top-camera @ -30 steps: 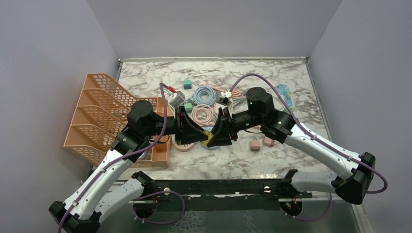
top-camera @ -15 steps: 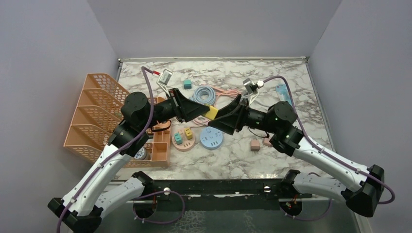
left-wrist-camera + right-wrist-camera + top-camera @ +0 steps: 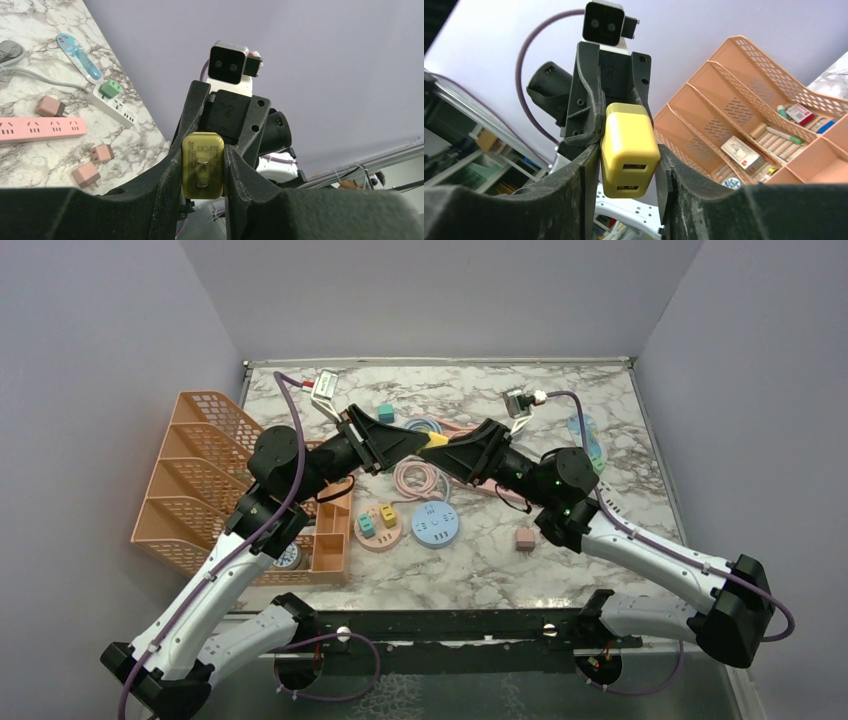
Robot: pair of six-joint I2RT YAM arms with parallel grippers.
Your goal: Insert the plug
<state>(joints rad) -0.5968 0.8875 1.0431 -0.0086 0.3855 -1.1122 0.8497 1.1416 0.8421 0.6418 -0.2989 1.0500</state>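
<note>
A yellow plug hangs in the air above the middle of the table, gripped from the left. My left gripper comes from the left and is shut on it. In the left wrist view the plug shows its two prongs between my left gripper's fingers. My right gripper comes from the right and is part open around the same plug. In the right wrist view the plug shows two USB ports between my right gripper's fingers. A round blue power strip lies below on the table.
A round pink strip holds a green and a yellow adapter. Coiled pink and blue cables lie under the grippers. An orange organizer stands at the left. A pink adapter lies at the right. A pink power strip and a white one lie on the marble.
Both grippers have risen and moved toward the back, keeping the yellow plug between them. Both wrists have tilted upward.
</note>
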